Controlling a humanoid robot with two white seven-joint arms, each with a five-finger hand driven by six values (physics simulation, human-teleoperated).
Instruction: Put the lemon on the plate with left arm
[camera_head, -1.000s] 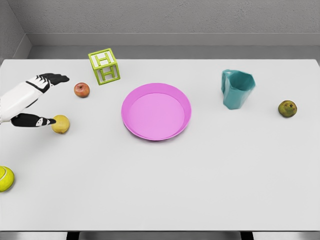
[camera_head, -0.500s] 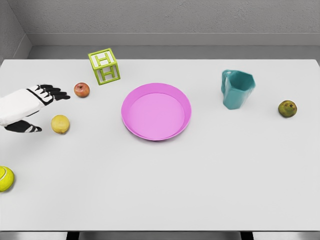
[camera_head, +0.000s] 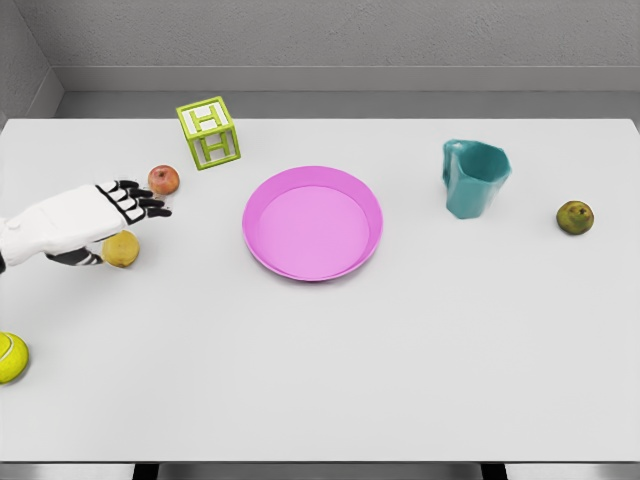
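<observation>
tennis ball sitting at tabletop left edge | left hand hovering over lemon, fingers spread, gripping nothing | lemon lying on tabletop, partly hidden under palm, well left of pink plate | red apple resting just beyond fingertips

Partly covered by the left hand — most of the lemon showing, only its upper left edge beneath the palm. Impossible to tell whether palm and fruit actually touch. Thumb mostly tucked under the hand, just a dark tip visible beside the lemon. Left forearm cut off at the picture's left edge. Tennis ball also clipped by that edge — roughly half of it in view. Table front legs barely peeking in at the bottom edge.
</observation>
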